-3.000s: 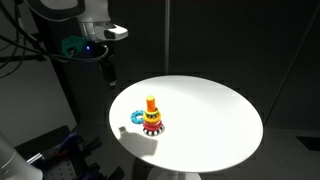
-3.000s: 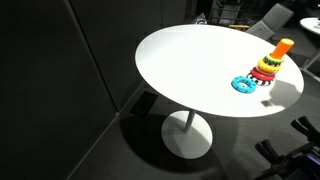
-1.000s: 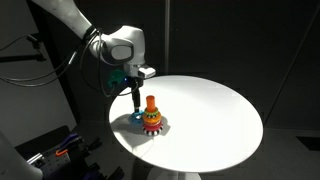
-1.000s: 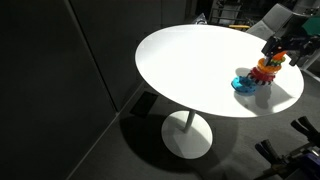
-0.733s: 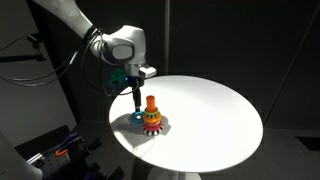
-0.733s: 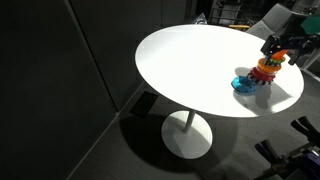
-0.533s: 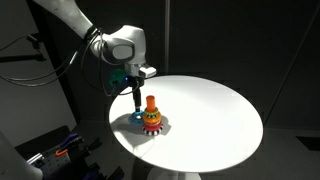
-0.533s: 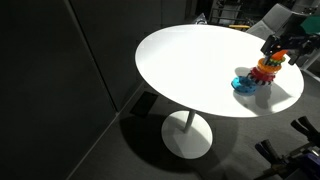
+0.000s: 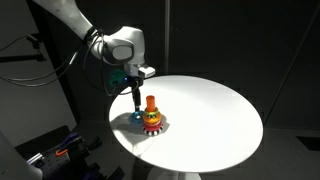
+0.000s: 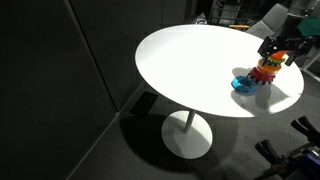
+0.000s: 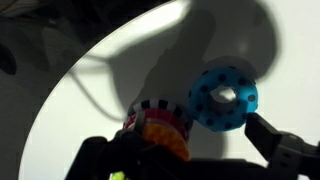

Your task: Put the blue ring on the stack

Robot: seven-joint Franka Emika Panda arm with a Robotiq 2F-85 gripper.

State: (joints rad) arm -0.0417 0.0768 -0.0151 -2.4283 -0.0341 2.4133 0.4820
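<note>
The blue ring (image 9: 134, 117) lies flat on the white round table (image 9: 210, 110), touching the base of the stack (image 9: 151, 116). The stack has an orange-yellow peg and a red toothed ring. Both show in the other exterior view, the ring (image 10: 241, 84) in front of the stack (image 10: 266, 68). My gripper (image 9: 133, 98) hangs well above the ring, fingers pointing down, and it shows from the other side too (image 10: 272, 52). In the wrist view the gripper (image 11: 190, 152) is open and empty, with the ring (image 11: 222, 97) and the stack (image 11: 158, 128) both between its dark fingers.
The table's edge (image 10: 160, 85) curves close to the ring and stack. Dark surroundings, cables and equipment (image 9: 55, 150) lie beyond the table. A chair (image 10: 275, 17) stands behind the table.
Since three seconds ago the arm has come down from the upper left to well above the blue ring. Over the last second nothing has visibly moved.
</note>
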